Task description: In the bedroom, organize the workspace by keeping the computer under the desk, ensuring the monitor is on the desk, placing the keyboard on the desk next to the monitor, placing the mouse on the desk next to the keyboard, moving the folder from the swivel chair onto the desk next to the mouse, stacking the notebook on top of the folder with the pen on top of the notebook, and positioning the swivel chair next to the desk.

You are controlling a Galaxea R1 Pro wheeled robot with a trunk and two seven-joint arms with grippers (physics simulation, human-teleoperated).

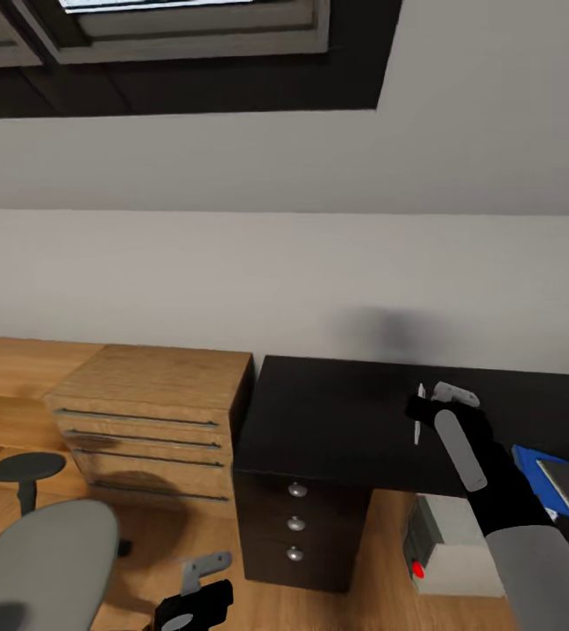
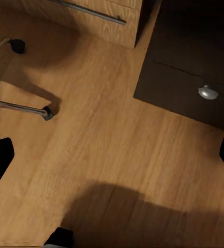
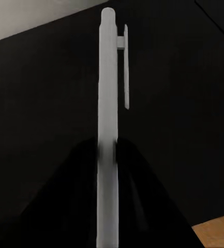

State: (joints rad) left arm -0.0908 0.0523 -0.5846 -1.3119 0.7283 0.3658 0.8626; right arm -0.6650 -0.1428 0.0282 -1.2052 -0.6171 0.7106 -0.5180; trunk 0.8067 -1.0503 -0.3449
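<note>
The right gripper (image 1: 423, 412) pinches the pen (image 3: 108, 129) above the desk (image 1: 337, 421). At seven o'clock, the left gripper (image 1: 198, 585) hangs spread wide over the floor (image 2: 106, 155).

**Non-task items in view**

Light-wood drawer chest (image 1: 148, 421) with dark bar handles stands on plank floor (image 1: 3, 364), just left of black furniture. Dark-framed skylight (image 1: 170, 44) overhead. Pale grey wall (image 1: 231, 272) behind.

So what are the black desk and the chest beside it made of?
The desk looks like matte black painted board, with hardly any shine and round silvery, metal-looking knobs. The drawer chest looks like light wood: grain lines show, with thin dark bar handles.
</note>
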